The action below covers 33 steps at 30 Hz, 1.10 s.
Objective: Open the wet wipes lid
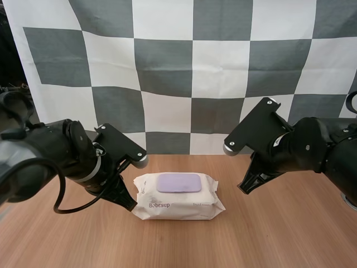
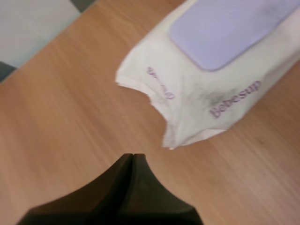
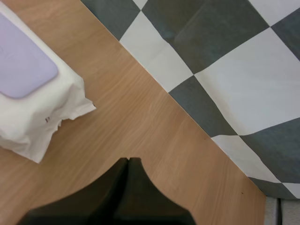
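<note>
A white pack of wet wipes (image 1: pixel 178 196) lies flat on the wooden table (image 1: pixel 268 234), its lilac lid (image 1: pixel 178 182) closed on top. My left gripper (image 1: pixel 129 203) hangs just off the pack's left end, close to the crimped seam. In the left wrist view its fingers lie together as one dark wedge (image 2: pixel 132 157), shut on nothing, a short way from the pack (image 2: pixel 206 93) and its lid (image 2: pixel 229 30). My right gripper (image 1: pixel 244 188) hovers to the right of the pack, a gap apart. Its fingers form a shut wedge (image 3: pixel 129 161) near the pack's right end (image 3: pixel 42 117).
Bare wooden table (image 3: pixel 140 122) stretches in front of and around the pack. The table's back edge runs just behind both grippers.
</note>
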### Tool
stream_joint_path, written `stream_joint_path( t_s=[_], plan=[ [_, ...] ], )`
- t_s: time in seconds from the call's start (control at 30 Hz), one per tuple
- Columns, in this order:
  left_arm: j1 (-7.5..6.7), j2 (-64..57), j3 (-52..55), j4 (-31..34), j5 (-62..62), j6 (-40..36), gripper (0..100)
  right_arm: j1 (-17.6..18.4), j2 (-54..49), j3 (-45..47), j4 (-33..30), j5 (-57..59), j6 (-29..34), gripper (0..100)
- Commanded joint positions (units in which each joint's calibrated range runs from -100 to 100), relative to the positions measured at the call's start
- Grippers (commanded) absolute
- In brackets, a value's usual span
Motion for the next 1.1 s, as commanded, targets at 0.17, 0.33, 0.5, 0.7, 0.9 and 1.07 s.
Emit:
stream_joint_path(
  t_s=[0.17, 0.33, 0.5, 0.7, 0.9, 1.07],
  plan=[
    [7.36, 0.9, 0.1, -25.4, 15.3, 24.0, 0, 0.0, 0.0, 4.3, -11.1, -3.3, 0.0, 0],
    [18.90, 2.2, -0.2, -34.5, 29.8, 36.2, 0, 0.0, 0.1, 4.8, -11.0, -9.3, 0.0, 0],
    [27.03, 8.3, -0.3, -42.5, 31.8, 44.3, 0, 0.0, 2.3, 4.8, -10.9, -11.2, 0.0, 0],
    [28.03, 14.9, -0.3, -40.8, 31.8, 47.8, 0, 0.0, 4.9, 4.8, -8.7, -12.7, 0.0, 0],
    [27.87, 18.2, 0.9, -43.6, 31.8, 49.0, 3, 0.0, 5.0, 4.8, -7.3, -12.7, 0.0, 0],
    [25.93, 19.2, 2.6, -43.5, 31.8, 50.0, 29, 0.0, 5.0, 4.8, -6.9, -12.7, 0.0, 0]
  ],
)
